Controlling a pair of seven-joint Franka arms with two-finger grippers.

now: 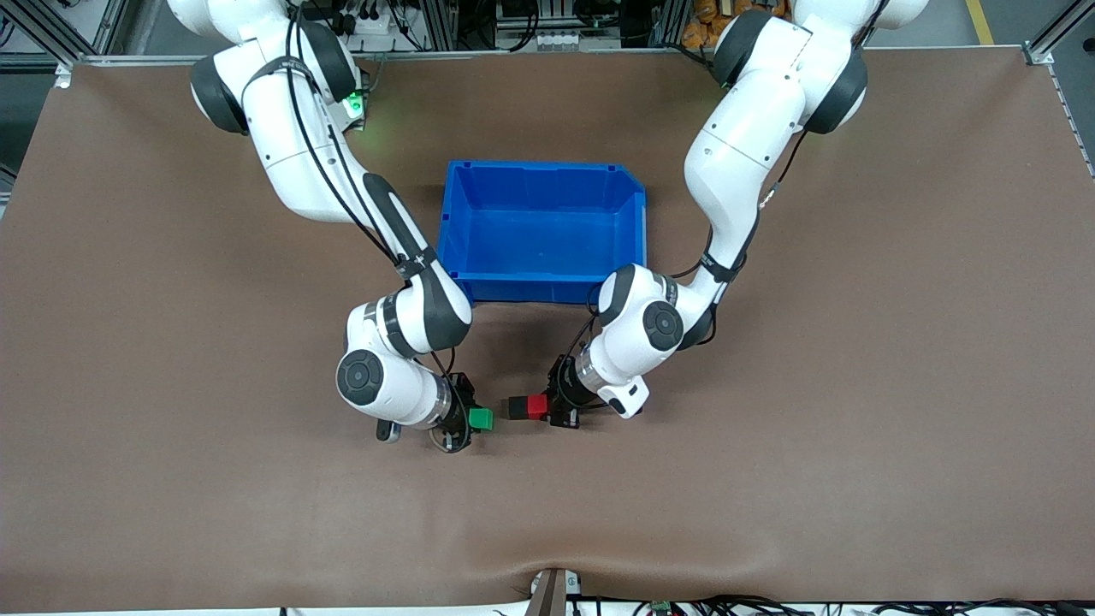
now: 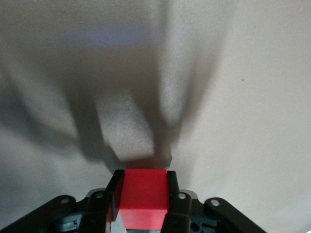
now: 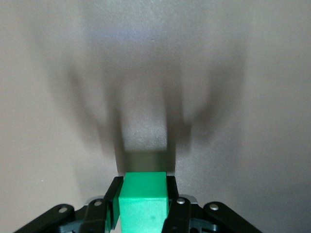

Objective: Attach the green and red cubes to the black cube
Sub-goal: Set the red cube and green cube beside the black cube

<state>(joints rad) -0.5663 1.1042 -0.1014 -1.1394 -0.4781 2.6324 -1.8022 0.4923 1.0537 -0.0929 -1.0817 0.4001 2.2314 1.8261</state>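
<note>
1. I cannot read any words or labels on the arms, the cubes or the bin.
2. A big blue bin [image 1: 542,224] sits on the brown table [image 1: 855,428]. I use it as my marker.
3. The right gripper [image 1: 469,418] is up in the air over the bare table, nearer to the front camera than the bin, toward the right arm's end. Its two fingers are squeezed onto the green cube [image 1: 481,418].
4. The left gripper [image 1: 547,407] is up over the table too, nearer to the front camera than the bin, toward the left arm's end. Its fingers are squeezed onto the red cube [image 1: 536,406].
5. A black cube [image 1: 518,407] sticks to the red cube's face, on the side that points at the green cube. A small gap stays between black and green.
6. Only the front view shows the black cube and the bin.
7. The left wrist view shows the red cube [image 2: 142,196] up close between two black fingers [image 2: 173,194], with shadows on the table under it.
8. The right wrist view shows the green cube [image 3: 144,201] the same way, pinched between its fingers [image 3: 172,198].
</note>
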